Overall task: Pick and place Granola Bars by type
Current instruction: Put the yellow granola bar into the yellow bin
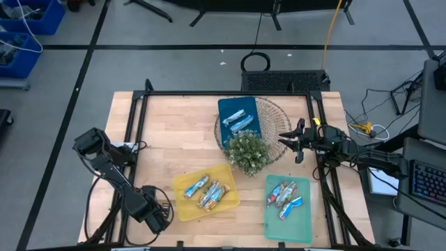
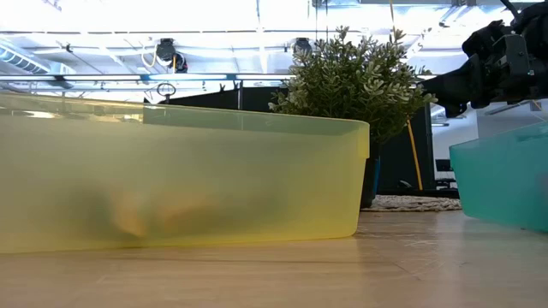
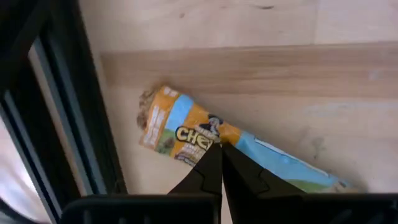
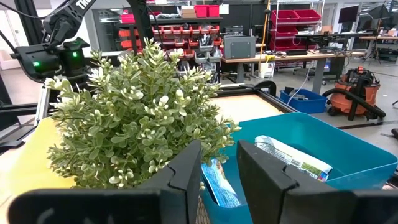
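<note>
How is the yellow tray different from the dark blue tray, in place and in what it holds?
The yellow tray sits flat on the bare table near its front, while the dark blue tray rests on a round woven mat farther back, behind the plant. The yellow tray holds bars with gold-brown and blue wrappers; the dark blue tray holds two blue-silver ones. Both are open plastic trays holding granola bars.

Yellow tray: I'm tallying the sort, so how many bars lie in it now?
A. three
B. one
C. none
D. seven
A: the high view shows three wrapped bars lying inside the yellow tray, in front of the plant; the left pincer is beside that tray, over the table.
</note>
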